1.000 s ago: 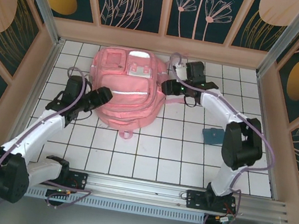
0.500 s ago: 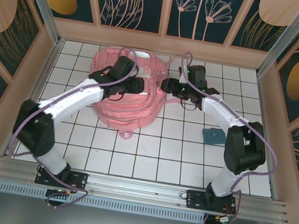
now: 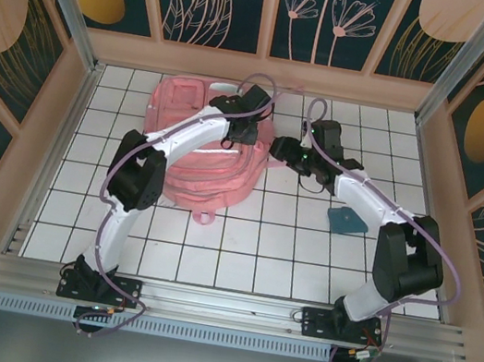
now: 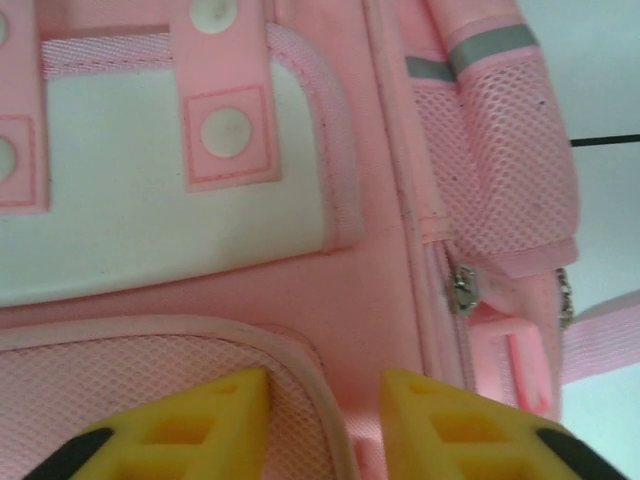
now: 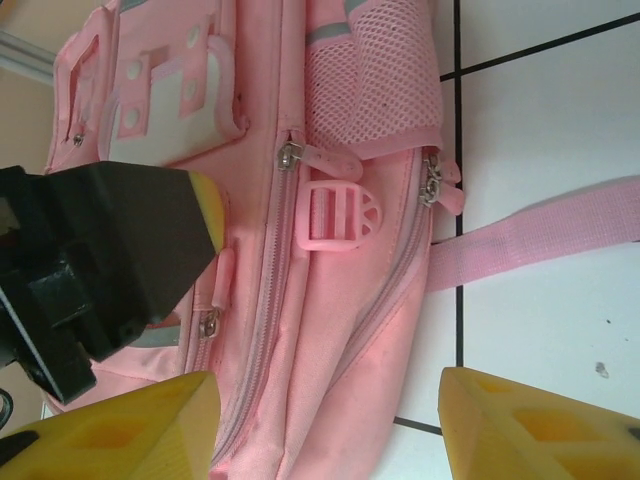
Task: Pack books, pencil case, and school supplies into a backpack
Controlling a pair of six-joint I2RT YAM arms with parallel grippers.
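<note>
Now, upper centre of the frame, left end effector (image 4: 325, 402) sits half-open over the backpack (image 3: 196, 165); right end effector (image 5: 325, 428) partly open

Toward the counter's (image 3: 256, 259) far edge, left of centre: backpack (image 3: 193, 149). Above its far right corner, left end effector (image 3: 247, 131); just right of it, right end effector (image 3: 277, 150). Further right, a flat item (image 3: 346, 221).
</note>
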